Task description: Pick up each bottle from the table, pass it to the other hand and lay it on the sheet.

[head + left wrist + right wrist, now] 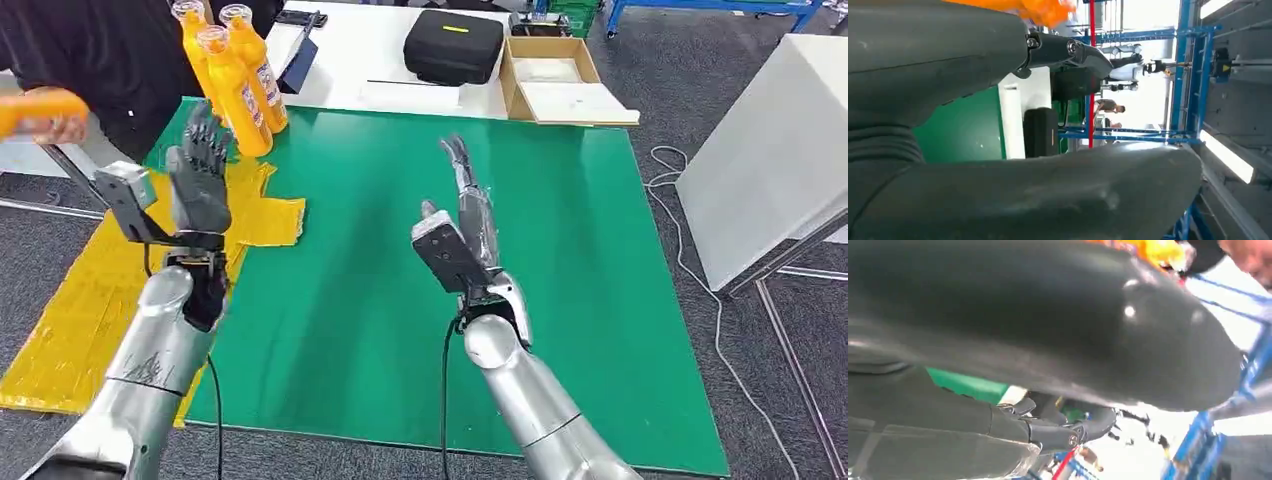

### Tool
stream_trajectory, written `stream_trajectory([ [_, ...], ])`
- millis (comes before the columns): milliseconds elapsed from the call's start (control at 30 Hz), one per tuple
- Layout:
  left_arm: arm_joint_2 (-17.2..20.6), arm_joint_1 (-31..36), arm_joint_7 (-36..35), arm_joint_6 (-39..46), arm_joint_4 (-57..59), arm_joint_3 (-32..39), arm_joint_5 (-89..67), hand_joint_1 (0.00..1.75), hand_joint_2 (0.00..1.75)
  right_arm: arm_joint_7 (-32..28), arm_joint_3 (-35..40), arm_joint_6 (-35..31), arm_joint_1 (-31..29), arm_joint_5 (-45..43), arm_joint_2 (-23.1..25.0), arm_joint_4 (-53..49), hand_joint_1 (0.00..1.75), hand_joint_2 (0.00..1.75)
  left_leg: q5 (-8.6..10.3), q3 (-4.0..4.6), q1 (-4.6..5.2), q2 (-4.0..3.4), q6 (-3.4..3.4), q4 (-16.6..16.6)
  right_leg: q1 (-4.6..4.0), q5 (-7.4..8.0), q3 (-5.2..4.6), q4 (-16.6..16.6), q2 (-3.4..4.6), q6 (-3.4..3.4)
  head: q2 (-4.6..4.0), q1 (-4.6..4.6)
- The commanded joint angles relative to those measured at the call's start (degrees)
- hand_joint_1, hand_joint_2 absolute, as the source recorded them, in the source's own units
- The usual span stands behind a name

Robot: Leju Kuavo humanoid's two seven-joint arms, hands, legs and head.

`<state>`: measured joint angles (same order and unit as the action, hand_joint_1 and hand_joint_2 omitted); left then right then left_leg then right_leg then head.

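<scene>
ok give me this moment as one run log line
left hand: open, raised by bottles | right hand: open, over green mat | bottles: three upright, far left corner | yellow sheet: bare

Three bottles (238,75) (one sheet (80,310))

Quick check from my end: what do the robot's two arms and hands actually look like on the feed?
Both arms are smooth silver tubes. The left arm ends in a dark grey, many-fingered left hand; the right arm ends in a similar right hand. A grey box sits at each wrist, and a thin black cable hangs beneath each forearm. Up close the hand covers are slightly shiny grey and smooth.
</scene>
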<state>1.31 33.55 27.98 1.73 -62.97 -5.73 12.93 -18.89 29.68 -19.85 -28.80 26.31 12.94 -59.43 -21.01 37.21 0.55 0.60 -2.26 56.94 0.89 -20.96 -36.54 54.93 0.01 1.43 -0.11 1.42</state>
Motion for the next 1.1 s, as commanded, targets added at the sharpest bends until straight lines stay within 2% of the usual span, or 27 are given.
stream_trajectory([
  [33, -8.0, 7.2, 2.2, 5.6, 12.9, -6.0, -4.1, 0.0, 0.0, -7.8, -6.9, -4.5, -1.4, -3.0, 0.5, 3.6, 0.0, 0.0, -0.07, -0.18, 0.0, 0.15, 0.1, 0.0, 0.01, -0.1, 0.24, 0.0, -0.22, -0.09, 0.0, 0.0],
  [200, -10.5, 10.2, 2.1, 5.5, 19.1, -7.3, -5.3, 0.0, 0.0, -9.2, -10.8, -4.8, 0.3, -3.9, -1.2, -0.4, 0.0, 0.0, -0.05, -0.21, 0.02, 0.31, 0.15, 0.0, 0.0, -0.13, 0.29, 0.0, -0.38, -0.15, 0.0, 0.0],
  [367, -12.2, 10.3, 2.9, 5.8, 21.8, -7.6, -5.9, 0.0, 0.0, -9.6, -13.0, -5.2, 2.3, -3.6, -2.7, -3.2, 0.0, 0.0, -0.08, -0.29, 0.03, 0.23, 0.16, 0.0, -0.01, -0.12, 0.33, 0.0, -0.3, -0.14, 0.0, -0.02],
  [600, -12.4, 10.3, 2.4, 6.1, 21.7, -6.7, -6.3, 0.0, 0.0, -10.3, -13.0, -6.3, 1.9, -3.7, -2.5, -3.5, 0.0, 0.0, -0.05, -0.14, 0.02, -0.02, 0.11, 0.0, -0.01, 0.0, 0.12, 0.0, -0.07, -0.08, 0.0, 0.02],
  [667, -12.5, 10.2, 2.5, 6.0, 21.6, -6.1, -6.4, 0.0, 0.0, -11.0, -13.5, -7.3, 1.6, -5.5, -1.8, -4.2, 0.0, 0.0, -0.17, -0.33, 0.02, 0.0, 0.22, 0.1, -0.01, -0.15, 0.32, 0.1, -0.14, -0.14, 0.0, 0.0],
  [1100, -11.8, 10.0, 2.9, 5.5, 22.0, -5.7, -7.7, 0.0, 0.0, -10.0, -10.5, -5.9, -2.7, -5.9, -0.6, 0.3, 0.0, 0.0, -0.07, -0.15, 0.01, -0.21, 0.1, 0.0, -0.02, 0.02, 0.12, 0.0, 0.11, -0.09, 0.0, 0.0],
])
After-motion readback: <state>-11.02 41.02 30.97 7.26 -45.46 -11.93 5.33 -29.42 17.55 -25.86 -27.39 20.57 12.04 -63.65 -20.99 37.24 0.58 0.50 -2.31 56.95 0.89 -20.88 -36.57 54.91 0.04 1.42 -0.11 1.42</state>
